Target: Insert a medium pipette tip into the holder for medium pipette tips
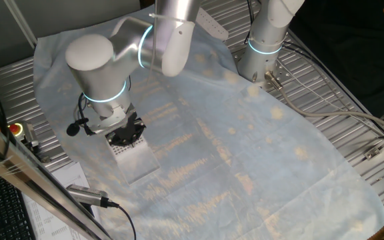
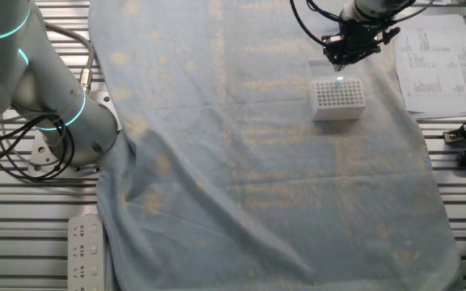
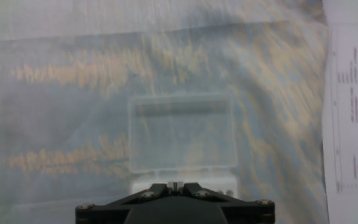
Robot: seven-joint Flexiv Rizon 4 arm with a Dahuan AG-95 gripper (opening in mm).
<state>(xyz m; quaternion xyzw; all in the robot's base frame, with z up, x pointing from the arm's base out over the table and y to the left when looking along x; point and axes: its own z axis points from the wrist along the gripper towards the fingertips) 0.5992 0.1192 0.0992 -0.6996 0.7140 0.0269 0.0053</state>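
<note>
The pincer (image 2: 341,66) hung directly over the holder for medium pipette tips (image 2: 338,99), its fingers (image 3: 176,186) pressed nearly together; whether they pinched anything could not be told. A small teal speck, apparently the medium pipette tip (image 2: 340,82), showed at the holder's top grid just below the fingertips. The holder stood on the pale blue cloth (image 2: 257,178) near one edge of the counter, beside a printed paper sheet (image 2: 439,61). The holder's clear hinged lid (image 3: 182,134) lay open flat on the cloth.

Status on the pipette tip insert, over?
Gripper directly over holder, jaws close together. Teal pipette tip at the grid's far edge; seating unclear. Nothing in the way on the cloth.
</note>
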